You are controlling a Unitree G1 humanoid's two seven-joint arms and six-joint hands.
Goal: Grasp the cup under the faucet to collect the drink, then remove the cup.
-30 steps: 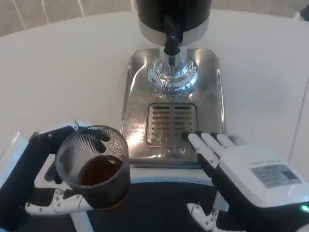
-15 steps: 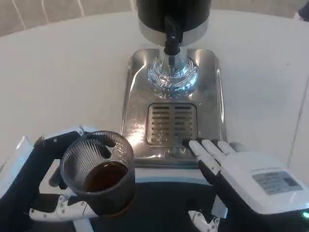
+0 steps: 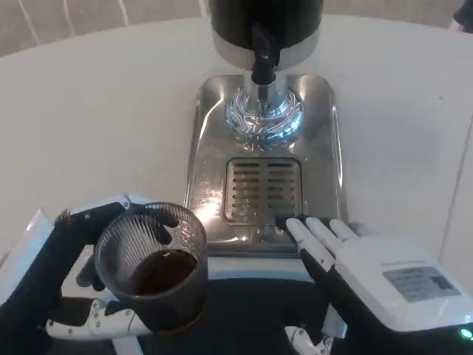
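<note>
A ribbed clear cup (image 3: 154, 262) with dark drink in its lower half sits in my left hand (image 3: 81, 292), whose fingers wrap around it at the lower left of the head view. The cup is well left of and nearer than the black faucet (image 3: 262, 63), off the steel drip tray (image 3: 207, 148). My right hand (image 3: 377, 277) lies flat at the lower right, fingers apart and pointing at the tray's near edge, holding nothing.
The dispenser's dark body (image 3: 266, 18) stands at the top centre on a chrome base (image 3: 264, 115). A slotted grille (image 3: 263, 191) sits in the tray's near half. White table (image 3: 96, 111) spreads to both sides.
My left hand has carried the cup slightly nearer and to the right. The right hand has drawn back a little from the tray edge.
</note>
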